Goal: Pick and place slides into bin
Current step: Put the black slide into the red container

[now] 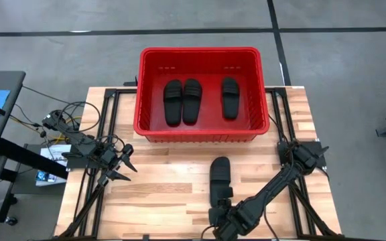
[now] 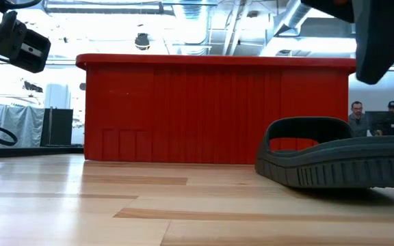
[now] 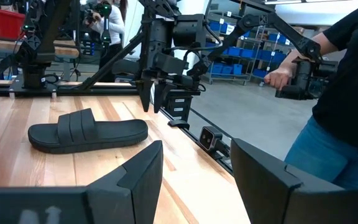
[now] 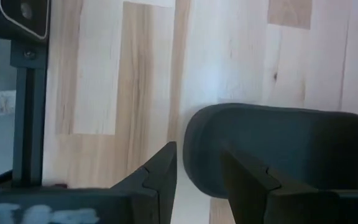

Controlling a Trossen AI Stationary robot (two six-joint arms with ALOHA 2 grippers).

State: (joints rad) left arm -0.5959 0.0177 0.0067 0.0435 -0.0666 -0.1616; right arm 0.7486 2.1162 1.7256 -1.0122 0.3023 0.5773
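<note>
Three black slides lie soles down in the red bin at the table's far middle. A fourth slide lies sole down on the table in front of the bin; it also shows in the low view and the left wrist view. My right gripper hangs over this slide's near end, fingers pointing down and a little apart, just above it and touching nothing. My left gripper waits open and empty at the table's left.
The bin's near wall stands just beyond the loose slide. Bare wood lies between the two arms and left of the slide. Black frame rails run along the table's edges. A person stands beyond the table's right side.
</note>
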